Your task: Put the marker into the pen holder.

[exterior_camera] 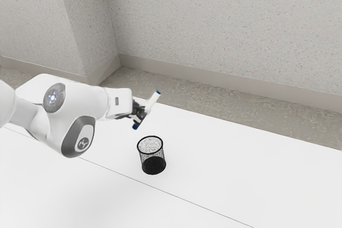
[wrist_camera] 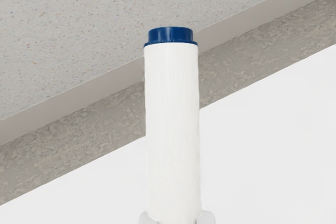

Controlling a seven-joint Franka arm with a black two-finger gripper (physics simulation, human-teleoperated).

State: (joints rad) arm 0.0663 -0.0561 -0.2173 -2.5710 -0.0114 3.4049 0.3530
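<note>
The blue-capped marker [exterior_camera: 153,102] is pinched by the gripper [exterior_camera: 142,114] near the mesh pen holder [exterior_camera: 154,165] — lowered this tilted, the rim [exterior_camera: 150,154] might be struck.

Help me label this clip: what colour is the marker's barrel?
The marker's barrel is plain white; it shows best in the wrist view.

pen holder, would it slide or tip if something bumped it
The pen holder is probably light for its size, as its wall is see-through mesh. Standing upright on a smooth-looking table, it would likely slide under a low push. A bump at its rim could tip it, though its broad, flat-looking base should help.
</note>
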